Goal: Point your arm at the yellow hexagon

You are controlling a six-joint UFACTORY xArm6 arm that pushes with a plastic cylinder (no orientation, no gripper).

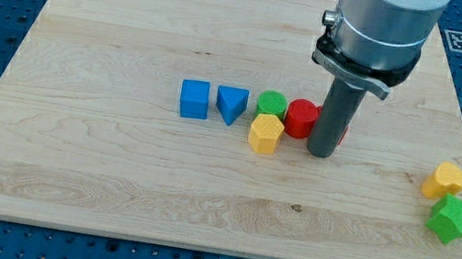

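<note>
- Tip (321,153) of the dark rod rests on the wooden board (95,164) right of centre in the frame, with no jaws on the arm at all, so nothing is held or clamped.
- Yellow hexagon (265,134) lies just to the left of the tip, slightly lower than the row of blocks, near but seemingly not touching.
- Red cylinder (301,118) sits between them and a little higher, right beside the rod; a second red piece behind the rod is mostly hidden.
- Green cylinder (272,105) stands just above the hexagon.
- Judged from this, the coming move is a short slide leftward, passing below the red cylinder.
</note>
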